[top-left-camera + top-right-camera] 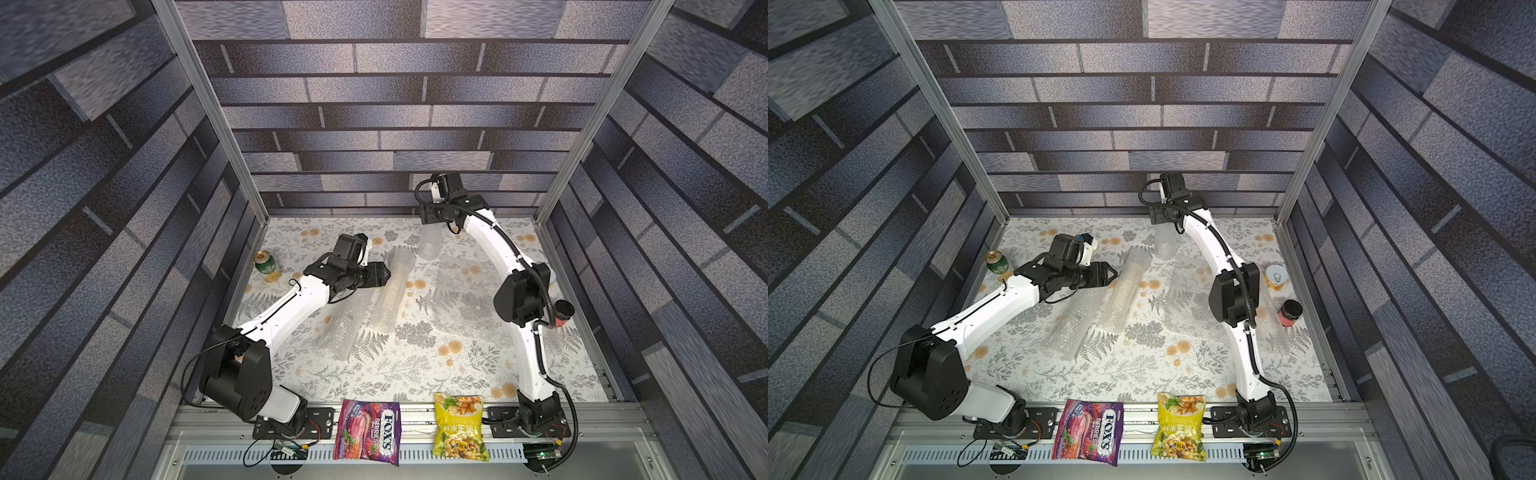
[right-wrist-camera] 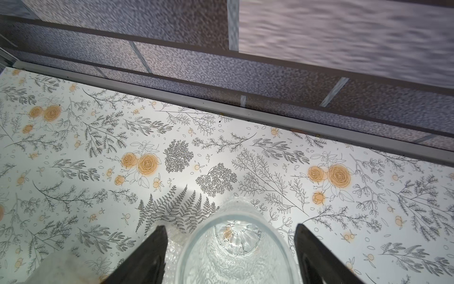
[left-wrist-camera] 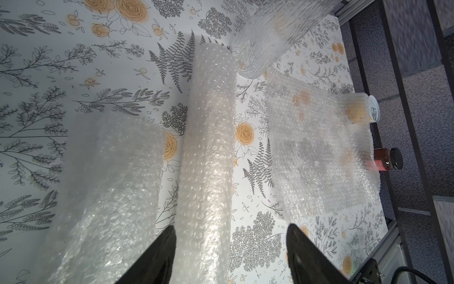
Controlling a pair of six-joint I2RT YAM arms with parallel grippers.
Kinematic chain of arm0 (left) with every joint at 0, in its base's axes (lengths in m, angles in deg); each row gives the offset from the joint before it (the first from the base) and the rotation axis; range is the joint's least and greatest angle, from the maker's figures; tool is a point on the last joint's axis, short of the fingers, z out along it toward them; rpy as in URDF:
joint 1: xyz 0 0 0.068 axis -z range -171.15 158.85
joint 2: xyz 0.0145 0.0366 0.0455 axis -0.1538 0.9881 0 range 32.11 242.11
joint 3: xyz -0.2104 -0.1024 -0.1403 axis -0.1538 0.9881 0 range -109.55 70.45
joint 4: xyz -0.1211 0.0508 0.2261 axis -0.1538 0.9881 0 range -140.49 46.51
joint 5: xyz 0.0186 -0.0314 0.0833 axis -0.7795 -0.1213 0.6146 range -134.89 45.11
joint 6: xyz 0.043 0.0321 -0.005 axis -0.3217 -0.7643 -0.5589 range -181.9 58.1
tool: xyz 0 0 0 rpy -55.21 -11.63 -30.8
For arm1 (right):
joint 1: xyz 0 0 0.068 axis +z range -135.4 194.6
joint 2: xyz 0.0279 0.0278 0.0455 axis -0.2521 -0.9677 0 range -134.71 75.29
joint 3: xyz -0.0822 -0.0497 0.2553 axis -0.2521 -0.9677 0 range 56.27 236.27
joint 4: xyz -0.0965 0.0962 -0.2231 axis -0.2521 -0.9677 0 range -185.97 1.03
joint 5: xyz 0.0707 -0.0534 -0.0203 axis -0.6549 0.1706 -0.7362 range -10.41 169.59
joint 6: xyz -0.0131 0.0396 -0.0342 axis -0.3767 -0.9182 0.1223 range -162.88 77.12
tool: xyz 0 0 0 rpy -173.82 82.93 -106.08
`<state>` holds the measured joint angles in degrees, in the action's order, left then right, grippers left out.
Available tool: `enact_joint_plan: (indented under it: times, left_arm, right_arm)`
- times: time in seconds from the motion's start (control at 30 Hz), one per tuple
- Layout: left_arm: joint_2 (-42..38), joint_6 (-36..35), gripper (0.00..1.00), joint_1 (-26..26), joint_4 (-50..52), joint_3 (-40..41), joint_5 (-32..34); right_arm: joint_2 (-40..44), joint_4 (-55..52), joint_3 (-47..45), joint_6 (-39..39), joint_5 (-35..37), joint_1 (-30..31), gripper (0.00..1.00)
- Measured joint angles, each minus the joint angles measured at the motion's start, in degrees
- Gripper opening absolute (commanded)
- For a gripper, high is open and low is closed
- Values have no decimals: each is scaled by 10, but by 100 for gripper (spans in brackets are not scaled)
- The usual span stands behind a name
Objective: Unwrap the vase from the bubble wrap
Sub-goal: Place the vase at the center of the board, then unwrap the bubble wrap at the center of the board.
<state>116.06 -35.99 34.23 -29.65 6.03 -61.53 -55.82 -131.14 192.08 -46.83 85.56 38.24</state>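
Floral tabletop (image 1: 415, 374); bag (image 1: 368, 432) reads "FOX'S BERRIES"; left claw (image 3: 231, 226) apart beside bubble wrap (image 3: 208, 147); right claw (image 2: 231, 226) apart astride vase (image 2: 235, 258).

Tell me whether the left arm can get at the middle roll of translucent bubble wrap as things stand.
Probably yes. The left arm is beside the middle roll of translucent bubble wrap, its jaws open close by the roll's far end, with nothing between them.

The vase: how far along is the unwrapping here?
Done, it seems: the clear ribbed glass vase stands bare and upright, with a flat translucent bubble wrap sheet lying beside it. In hand: the right gripper straddles its rim, jaws open; the left gripper is open beside a rolled bubble wrap tube. Left: probably only backing the arms away.
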Motion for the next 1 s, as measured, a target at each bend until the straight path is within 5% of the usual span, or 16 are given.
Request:
enact_joint_plan:
  times: [0.23, 0.37, 0.53, 0.8, 1.0]
  left_arm:
    - [-2, -1, 55, 0, 6, 0, 10]
    - [-2, -2, 47, 0, 14, 0, 17]
    - [-2, -5, 50, 5, 33, -6, 19]
    - [29, -24, 54, 50, 68, -53, 29]
    - [88, -31, 54, 61, 80, -66, 32]
  right_arm:
    - [114, -4, -81, 1, -1, 0, 75]
    - [253, -2, -185, -14, -27, 0, 51]
    - [429, 26, -381, -70, -99, 0, 29]
    - [515, 78, -695, -187, -194, 24, 40]
    - [499, 129, -767, -247, -222, 62, 26]
